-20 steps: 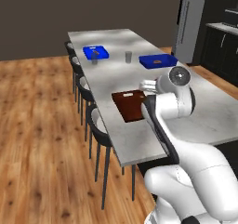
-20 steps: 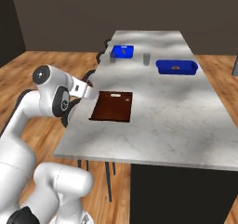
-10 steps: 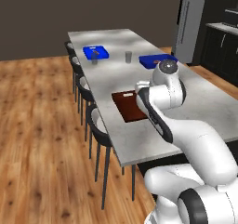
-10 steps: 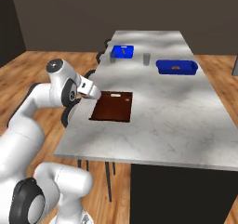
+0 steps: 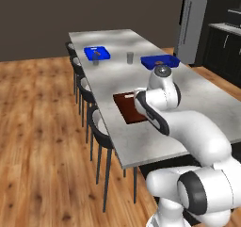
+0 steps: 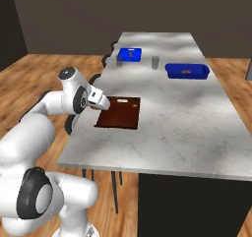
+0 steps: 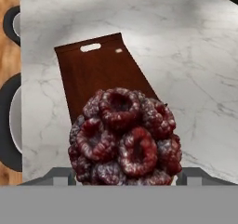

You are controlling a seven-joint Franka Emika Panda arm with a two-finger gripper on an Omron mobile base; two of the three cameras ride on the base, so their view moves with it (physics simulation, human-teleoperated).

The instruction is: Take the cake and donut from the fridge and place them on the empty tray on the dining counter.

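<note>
While the jaws grip the cake just above the tray's near end, lower it straight onto the tray's middle before letting go.

Tray on dining counter, cake above its near end.

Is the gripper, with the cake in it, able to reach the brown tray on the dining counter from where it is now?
Probably yes. The gripper holds the cake at the near edge of the tray on the dining counter. The tray's surface looks bare, and nothing stands between them.
</note>
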